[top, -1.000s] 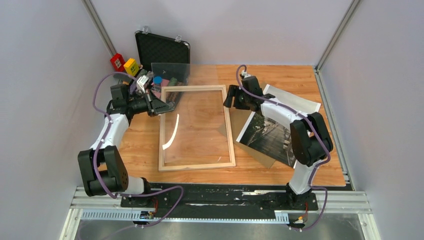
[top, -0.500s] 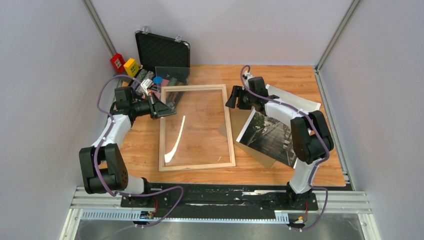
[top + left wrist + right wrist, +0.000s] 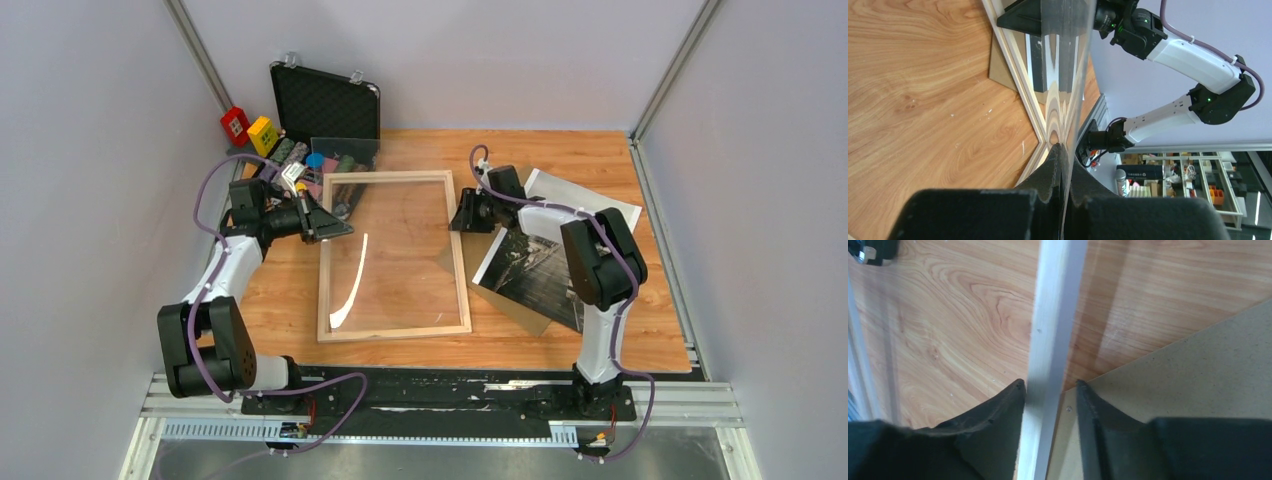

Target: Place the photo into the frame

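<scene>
My left gripper (image 3: 1062,150) is pinched flat shut on the near edge of the clear pane (image 3: 400,240). The sheet runs away from the fingertips and stands tilted above the frame (image 3: 392,330) rather than lying in it. I judge I'm holding it by the very edge so that the opening beneath is free for the print, and so that my fingers don't smear the middle of the sheet.

Across from that hand, my right gripper (image 3: 1050,387) sits astride the frame's far long rail, one finger on each side of the pale wood. The jaws are narrow but apart. One finger looks to be against the rail, while a sliver of tabletop shows beside the other, so I read it as not yet clamped. My guess is that this hand is there to pin the frame so it won't slide while the pane is handled.

Just outside the right fingers lies the brown backing board (image 3: 1198,365), one corner tucked under the rail. Farther out on that side, one corner almost touching the frame, the photo (image 3: 535,275) lies flat on the table (image 3: 560,155), partly over the board and untouched. Behind my left hand sits the open black case (image 3: 325,100).
</scene>
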### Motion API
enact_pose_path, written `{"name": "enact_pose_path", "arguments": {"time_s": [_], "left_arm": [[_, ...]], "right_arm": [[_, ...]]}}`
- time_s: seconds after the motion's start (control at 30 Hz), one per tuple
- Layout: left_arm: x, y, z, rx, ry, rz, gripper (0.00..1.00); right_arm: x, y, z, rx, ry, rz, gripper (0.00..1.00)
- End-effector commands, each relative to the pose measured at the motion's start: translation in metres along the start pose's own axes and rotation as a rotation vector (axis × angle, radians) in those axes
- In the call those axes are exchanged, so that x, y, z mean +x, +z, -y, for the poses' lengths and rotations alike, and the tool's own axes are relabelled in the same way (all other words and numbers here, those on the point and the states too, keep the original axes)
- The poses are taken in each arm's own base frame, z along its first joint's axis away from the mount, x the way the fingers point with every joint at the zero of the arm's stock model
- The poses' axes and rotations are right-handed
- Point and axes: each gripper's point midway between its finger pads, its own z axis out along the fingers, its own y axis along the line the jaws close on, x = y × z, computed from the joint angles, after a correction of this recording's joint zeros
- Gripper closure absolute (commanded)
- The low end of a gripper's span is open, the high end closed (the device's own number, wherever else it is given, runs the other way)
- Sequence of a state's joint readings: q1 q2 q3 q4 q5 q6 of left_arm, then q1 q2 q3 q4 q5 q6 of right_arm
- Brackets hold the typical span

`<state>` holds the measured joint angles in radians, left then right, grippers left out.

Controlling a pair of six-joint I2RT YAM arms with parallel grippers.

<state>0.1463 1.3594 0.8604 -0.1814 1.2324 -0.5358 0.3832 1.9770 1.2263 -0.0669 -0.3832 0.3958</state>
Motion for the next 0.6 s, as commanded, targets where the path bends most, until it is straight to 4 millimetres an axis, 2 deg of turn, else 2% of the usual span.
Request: {"name": "enact_pose_path", "arguments": {"time_s": [0.0, 0.13, 0.23, 0.3, 0.57], "left_arm": [[-0.002, -0.003, 0.015, 0.032, 0.082, 0.003, 1.0], [0.0, -0.004, 0.013, 0.022, 0.084, -0.001, 1.0], [0.001, -0.005, 0.013, 0.014, 0.095, -0.004, 1.0], [0.001, -0.006, 0.012, 0.01, 0.094, -0.008, 1.0], [0.002, -0.017, 0.004, -0.012, 0.081, -0.008, 1.0]], "right_arm": [[-0.014, 0.007, -0.022, -0.057, -0.036, 0.037, 0.65], [-0.015, 0.006, -0.032, -0.047, -0.022, 0.05, 0.86], [-0.016, 0.008, -0.037, -0.016, -0.002, 0.067, 0.96], [-0.015, 0.01, -0.042, -0.002, 0.0, 0.068, 1.0], [-0.021, 0.02, -0.052, 0.057, 0.003, 0.071, 1.0]]}}
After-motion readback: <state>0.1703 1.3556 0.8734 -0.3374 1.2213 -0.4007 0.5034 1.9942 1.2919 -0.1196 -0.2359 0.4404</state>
